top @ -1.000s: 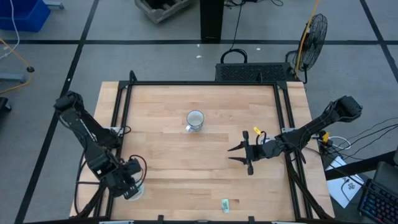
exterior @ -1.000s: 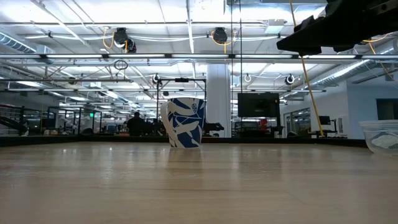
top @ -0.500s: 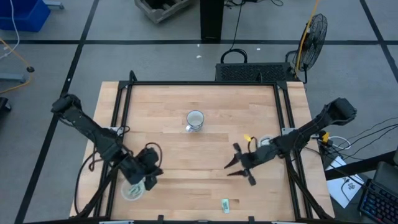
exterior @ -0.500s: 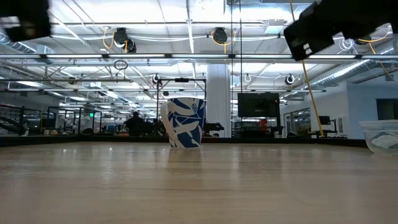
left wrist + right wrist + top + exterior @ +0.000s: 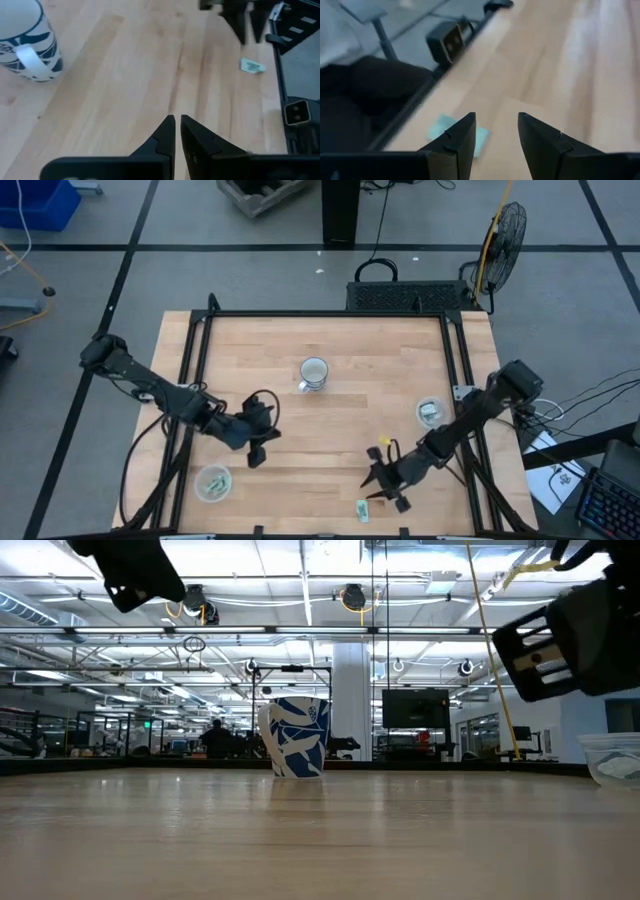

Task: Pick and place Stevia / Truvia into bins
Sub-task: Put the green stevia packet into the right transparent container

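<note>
**Right gripper lines up on the last loose sachet**

While the left arm hangs over the middle of the table, the right gripper is low near the front edge, jaws spread and empty, just beside a pale green sachet. That sachet lies flat on the wood close to the front rail, well apart from both bins: one bin sits at the front left corner, the other bin by the right rail, each with pale packets inside.

For a clean pick, I'd say the gripper wants to straddle the sachet and press right down to the wood before closing, because flat paper gives the fingers little to bite. So near the rail, a slight drag inward first might help. The right-hand bin looks the natural drop.

The left gripper has its fingers nearly together with nothing between them; its wrist view shows bare wood past the tips, the mug off to one side and the sachet far off beneath the other arm.

The right wrist view alone shows the sachet partly behind one finger, so the aim is a touch off centre, though that picture is soft. The low view shows only the mug, a bin edge and arms overhead; no sachet shows there.
</note>
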